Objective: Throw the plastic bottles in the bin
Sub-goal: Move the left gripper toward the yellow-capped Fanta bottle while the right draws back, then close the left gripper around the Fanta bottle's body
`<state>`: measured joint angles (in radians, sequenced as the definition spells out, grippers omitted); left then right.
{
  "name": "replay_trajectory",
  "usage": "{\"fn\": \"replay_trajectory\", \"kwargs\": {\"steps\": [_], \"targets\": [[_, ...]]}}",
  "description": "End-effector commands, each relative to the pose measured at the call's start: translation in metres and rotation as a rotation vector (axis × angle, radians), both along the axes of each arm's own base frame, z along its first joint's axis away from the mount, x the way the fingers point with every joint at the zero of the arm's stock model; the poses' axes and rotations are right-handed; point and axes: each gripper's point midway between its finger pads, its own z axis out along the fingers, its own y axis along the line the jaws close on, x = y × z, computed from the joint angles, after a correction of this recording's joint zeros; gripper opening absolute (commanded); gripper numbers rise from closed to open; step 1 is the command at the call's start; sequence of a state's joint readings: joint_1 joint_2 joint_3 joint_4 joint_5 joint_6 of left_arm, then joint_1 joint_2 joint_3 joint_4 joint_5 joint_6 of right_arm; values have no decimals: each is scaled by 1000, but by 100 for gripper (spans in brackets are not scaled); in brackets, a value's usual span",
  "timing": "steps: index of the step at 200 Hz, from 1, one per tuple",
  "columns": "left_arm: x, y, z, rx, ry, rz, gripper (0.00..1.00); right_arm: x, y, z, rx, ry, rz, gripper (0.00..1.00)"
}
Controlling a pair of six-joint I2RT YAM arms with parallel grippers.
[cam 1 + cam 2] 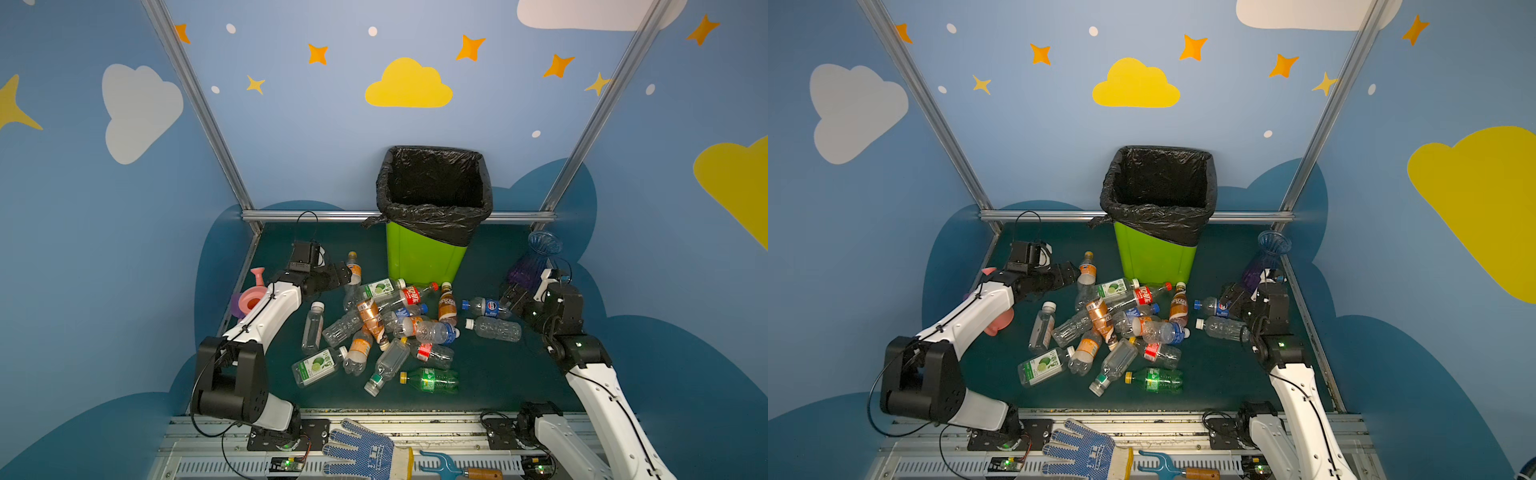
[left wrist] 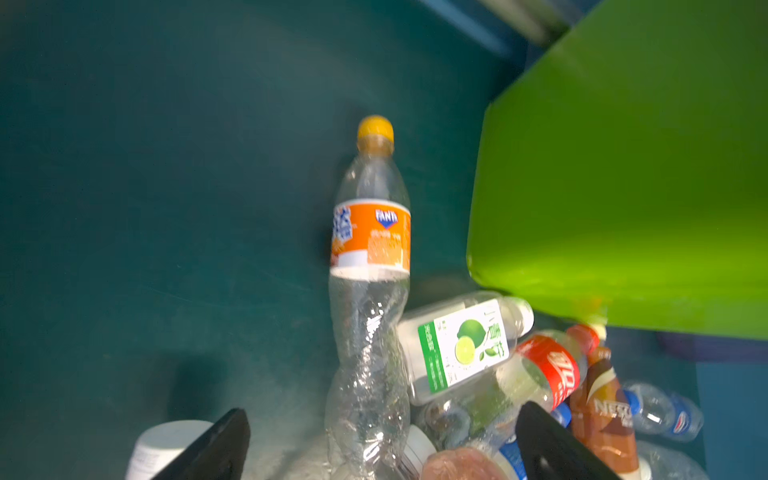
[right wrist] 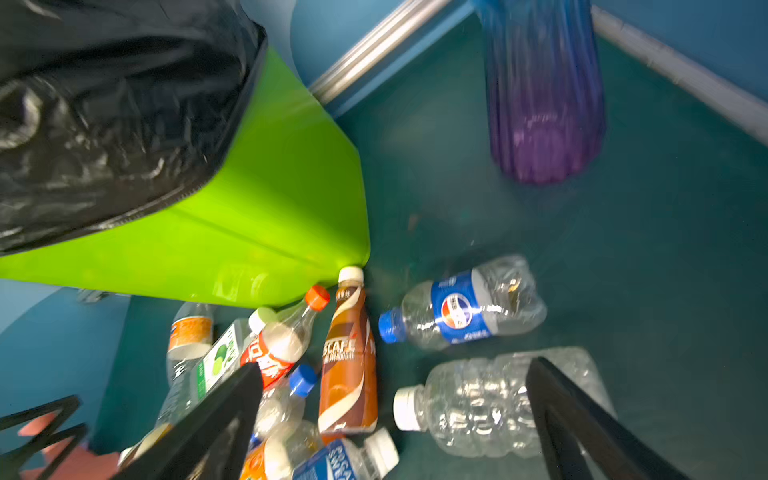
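All visible plastic bottles [image 1: 386, 328] lie heaped on the worktop [image 1: 490, 374] between the left gripper [image 1: 348, 275] and right gripper [image 1: 508, 296], both spread apart and empty. No bottle shows inside the bin [image 1: 424, 257] beyond them; disposal appears not yet begun.

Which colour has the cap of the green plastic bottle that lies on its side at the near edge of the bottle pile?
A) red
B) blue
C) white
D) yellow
D: in a top view the green plastic bottle ends in a yellow cap on its left end.
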<state>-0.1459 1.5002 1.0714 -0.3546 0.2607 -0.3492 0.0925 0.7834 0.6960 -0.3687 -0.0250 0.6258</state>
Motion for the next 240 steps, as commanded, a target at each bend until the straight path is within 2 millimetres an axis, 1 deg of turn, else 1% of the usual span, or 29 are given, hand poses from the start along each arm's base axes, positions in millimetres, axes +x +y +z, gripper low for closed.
{"fn": "replay_trajectory", "kwargs": {"steps": [1, 16, 47, 85, 116, 159, 185, 220, 240], "targets": [[-8, -10, -10, 17, 55, -59, 98, -1, 4, -7, 75, -1, -7, 98], [-5, -16, -16, 14, 86, -84, 96, -4, 2, -20, 64, 30, -20, 98], [2, -19, -33, 42, 176, -110, 85, -11, -6, -42, 56, 84, -62, 98], [10, -18, -56, 76, 255, -112, 79, -17, -17, -54, 64, 102, -118, 98], [18, -18, -67, 88, 278, -117, 76, -20, -23, -63, 83, 121, -146, 98], [29, -20, -78, 99, 303, -122, 74, -23, -28, -68, 90, 127, -170, 98], [40, -21, -83, 100, 310, -123, 71, -24, -32, -70, 94, 132, -188, 98], [53, -23, -90, 107, 321, -122, 68, -24, -34, -71, 103, 135, -195, 98], [56, -23, -96, 113, 337, -121, 67, -24, -34, -72, 107, 136, -196, 98]]}}
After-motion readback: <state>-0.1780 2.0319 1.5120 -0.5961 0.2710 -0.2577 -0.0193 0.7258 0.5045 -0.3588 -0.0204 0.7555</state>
